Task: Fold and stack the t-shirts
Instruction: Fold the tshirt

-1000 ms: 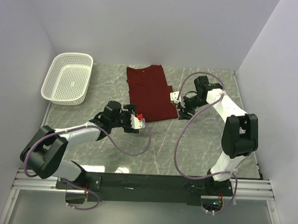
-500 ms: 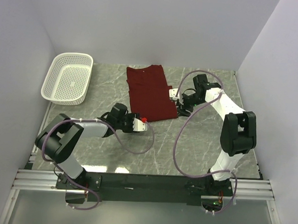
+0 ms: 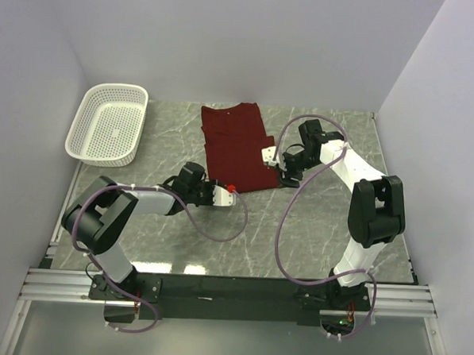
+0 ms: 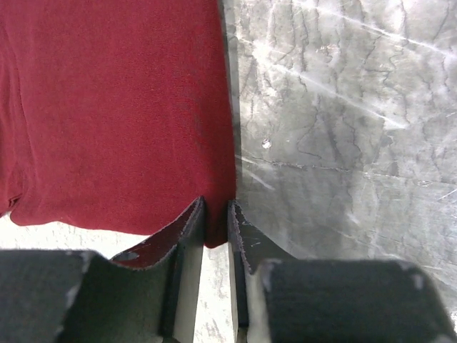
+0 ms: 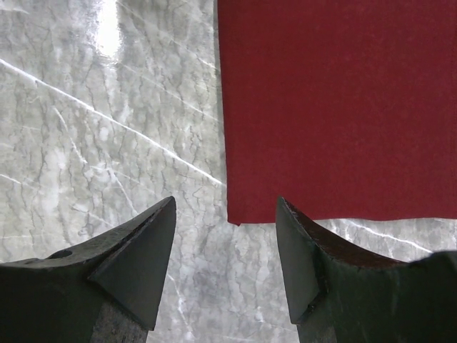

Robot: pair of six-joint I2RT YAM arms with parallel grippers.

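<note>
Maroon t-shirt lies flat, folded narrow, on the marble table, to the right of the white basket — your left gripper is pinched onto the hem corner nearer the basket, while your right gripper hovers, jaws apart, at the corner farther from the basket.

No lettering, label, brand mark or number legible in any view. Maroon t-shirt: plain cloth, no print or tag showing. White basket: perforations only. Marbled bench: veining, no markings. Arm housings too small overhead to make out any writing.
</note>
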